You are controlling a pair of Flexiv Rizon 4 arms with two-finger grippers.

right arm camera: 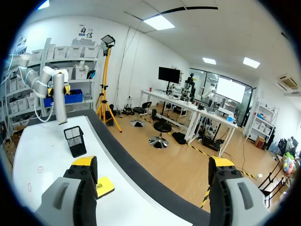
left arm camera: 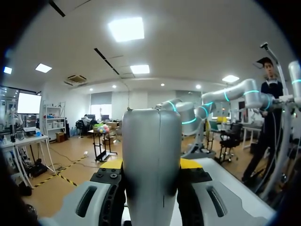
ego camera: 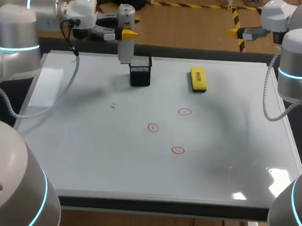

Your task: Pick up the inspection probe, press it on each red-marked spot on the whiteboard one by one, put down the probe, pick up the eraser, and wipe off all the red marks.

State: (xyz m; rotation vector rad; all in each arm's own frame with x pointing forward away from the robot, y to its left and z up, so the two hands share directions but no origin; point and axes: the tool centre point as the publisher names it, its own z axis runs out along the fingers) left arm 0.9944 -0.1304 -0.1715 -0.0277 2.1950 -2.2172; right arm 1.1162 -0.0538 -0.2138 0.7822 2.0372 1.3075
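The grey cylindrical probe (ego camera: 125, 50) hangs upright just above the black mesh holder (ego camera: 140, 71) at the back of the whiteboard (ego camera: 88, 140). My left gripper (ego camera: 127, 34) is shut on it; in the left wrist view the probe (left arm camera: 151, 141) fills the gap between the yellow tips of the left gripper (left arm camera: 151, 164). Right of the holder lies the yellow eraser (ego camera: 197, 78). Three red circles (ego camera: 184, 112) (ego camera: 152, 127) (ego camera: 177, 150) mark the board's middle. My right gripper (ego camera: 237, 32) (right arm camera: 153, 169) stands open and empty beyond the back right corner.
From the right wrist, the probe (right arm camera: 59, 96), holder (right arm camera: 75, 140) and eraser (right arm camera: 104, 186) show ahead of that gripper, along the board's far edge. A small dark speck (ego camera: 113, 105) sits left of the red marks. A dark frame borders the board.
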